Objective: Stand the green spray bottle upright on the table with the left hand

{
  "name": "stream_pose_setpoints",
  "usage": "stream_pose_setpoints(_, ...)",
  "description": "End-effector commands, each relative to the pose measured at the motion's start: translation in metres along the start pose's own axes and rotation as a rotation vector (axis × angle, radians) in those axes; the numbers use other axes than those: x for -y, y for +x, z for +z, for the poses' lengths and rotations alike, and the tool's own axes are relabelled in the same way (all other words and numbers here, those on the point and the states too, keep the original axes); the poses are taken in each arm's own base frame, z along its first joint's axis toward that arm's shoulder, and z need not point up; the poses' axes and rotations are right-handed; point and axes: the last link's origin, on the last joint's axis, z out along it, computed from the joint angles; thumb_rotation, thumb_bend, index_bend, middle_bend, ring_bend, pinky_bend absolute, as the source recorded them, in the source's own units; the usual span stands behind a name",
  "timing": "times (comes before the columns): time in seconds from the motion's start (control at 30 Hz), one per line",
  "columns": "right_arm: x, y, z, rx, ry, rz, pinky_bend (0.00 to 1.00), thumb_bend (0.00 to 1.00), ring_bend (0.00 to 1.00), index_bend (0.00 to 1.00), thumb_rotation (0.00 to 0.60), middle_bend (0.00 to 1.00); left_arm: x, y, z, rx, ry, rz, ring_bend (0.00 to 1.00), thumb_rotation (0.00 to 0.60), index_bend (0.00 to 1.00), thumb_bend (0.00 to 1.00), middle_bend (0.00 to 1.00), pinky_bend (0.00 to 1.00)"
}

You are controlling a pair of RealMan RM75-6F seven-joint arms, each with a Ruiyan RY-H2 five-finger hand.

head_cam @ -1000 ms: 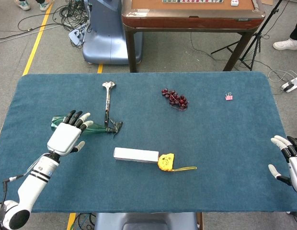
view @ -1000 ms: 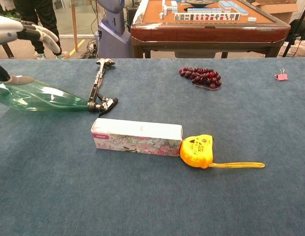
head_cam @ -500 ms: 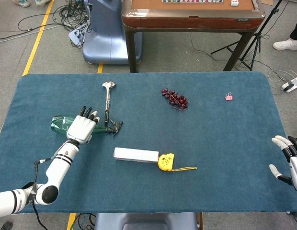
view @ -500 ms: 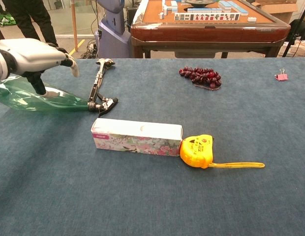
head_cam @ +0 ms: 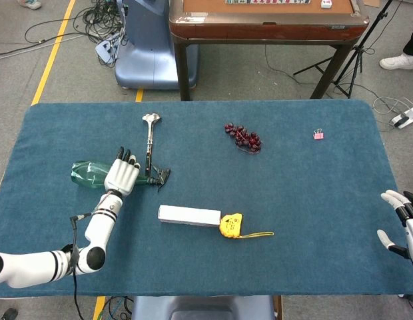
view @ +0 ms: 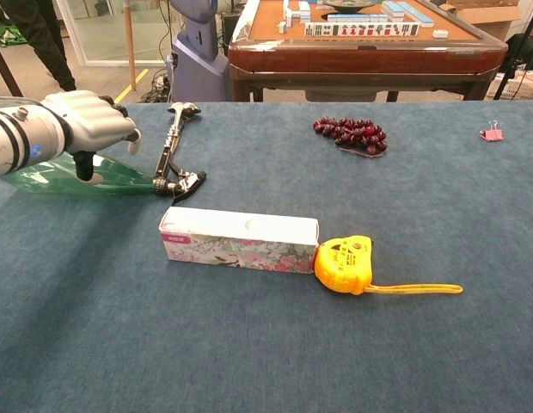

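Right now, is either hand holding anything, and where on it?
Left hand lies over the tapered neck end of the lying green spray bottle; a closed grip cannot be told. Right hand holds nothing.

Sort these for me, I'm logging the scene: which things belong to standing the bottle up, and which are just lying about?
Job:
bottle, lying on its side
left hand, over the bottle
table

Lying about:
metal tool
box
tape measure
grapes
pink clip
right hand, at the table edge, fingers apart, holding nothing
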Motion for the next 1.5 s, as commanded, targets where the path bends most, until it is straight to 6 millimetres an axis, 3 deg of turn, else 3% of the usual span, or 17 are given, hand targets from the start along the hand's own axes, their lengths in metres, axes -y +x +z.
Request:
stream_pose_setpoints(0.03,-0.001,0.0,0.0,-0.001,-0.003,-0.001,0.12,0.25,0.08,0.21,0.6,0.2,-0.003,-0.001,0.004,0.007,0.009,0.019,0.01,0.6,0.27,0.32,0.18,0.0)
stream_pose_setpoints(0.63,-0.008,0.002,-0.005,-0.003,-0.027,-0.001,0.12,0.25,0.08,0.21,0.6,0.2,-0.028,-0.001,0.015,0.025,0.009,0.1,0.04,0.6,0.3,0.32,0.22,0.0)
stream_pose_setpoints(1.27,-0.01,0.005,-0.012,-0.014,-0.041,0.0,0.12,0.25,0.08,0.21,0.6,0.2,-0.033,-0.012,0.022,0.048,0.029,0.117,0.11,0.6,0.38,0.32,0.31,0.0)
stream_pose_setpoints(1.5,-0.011,0.005,-0.012,-0.017,-0.043,0.002,0.12,0.25,0.08,0.21,0.6,0.2,-0.017,-0.009,0.019,-0.006,0.018,0.023,0.17,0.6,0.46,0.32,0.4,0.0)
